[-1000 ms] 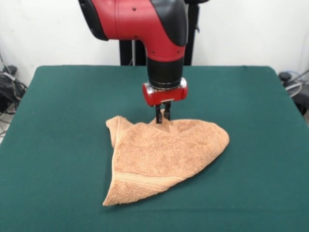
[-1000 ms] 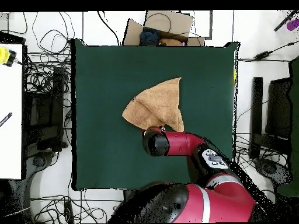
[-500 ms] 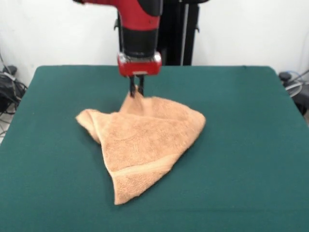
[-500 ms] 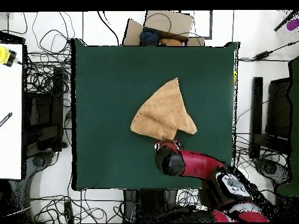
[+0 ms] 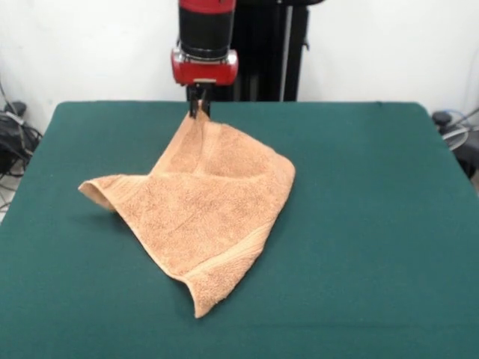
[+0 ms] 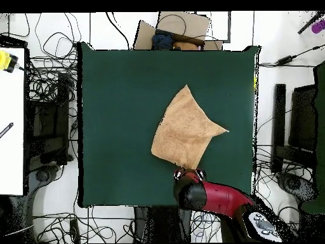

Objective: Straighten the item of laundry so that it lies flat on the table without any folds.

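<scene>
Light orange-tan terry towel (image 5: 198,206): on dark green felt worktop (image 5: 374,224), partly folded. Gripper (image 5: 198,110): pinching one raised corner. Step: spreading. Next: flatten the remaining fold.

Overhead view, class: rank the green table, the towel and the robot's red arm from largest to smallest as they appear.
1. table
2. towel
3. red arm: close to the towel in spread, cut off by the picture's edge and nearer the camera, so ranks 2 and 3 are unsure.

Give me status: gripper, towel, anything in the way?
Gripper shut on the towel corner, lifted at the table's robot side. Towel still partly folded, one corner raised. Nothing in the way.
</scene>
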You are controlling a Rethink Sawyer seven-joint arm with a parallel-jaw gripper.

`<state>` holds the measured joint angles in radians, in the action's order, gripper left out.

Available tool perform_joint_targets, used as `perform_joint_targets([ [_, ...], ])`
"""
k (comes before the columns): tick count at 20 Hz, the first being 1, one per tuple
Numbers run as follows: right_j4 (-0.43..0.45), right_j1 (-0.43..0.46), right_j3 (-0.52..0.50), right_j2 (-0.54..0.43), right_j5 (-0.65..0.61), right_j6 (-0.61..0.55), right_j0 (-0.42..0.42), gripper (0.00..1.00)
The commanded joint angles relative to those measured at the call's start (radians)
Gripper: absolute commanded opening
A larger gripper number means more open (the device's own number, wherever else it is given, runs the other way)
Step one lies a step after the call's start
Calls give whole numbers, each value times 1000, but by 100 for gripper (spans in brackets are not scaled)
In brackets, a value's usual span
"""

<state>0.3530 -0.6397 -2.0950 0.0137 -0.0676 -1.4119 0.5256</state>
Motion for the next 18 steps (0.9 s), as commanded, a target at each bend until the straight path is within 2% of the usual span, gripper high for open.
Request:
perform_joint_targets([
  [1, -39, 25, -40, -1, 1, -216, -8, 0],
  [5, -50, -8, -36, -2, -55, -199, -18, 0],
  [8, -70, -116, -77, 14, -132, -194, -34, 0],
  [10, -98, -262, -113, 68, -233, -191, -85, 0],
  [12, -114, -371, -96, 139, -356, -176, -161, 0],
  [18, -111, -531, -13, 280, -646, -213, -322, 0],
])
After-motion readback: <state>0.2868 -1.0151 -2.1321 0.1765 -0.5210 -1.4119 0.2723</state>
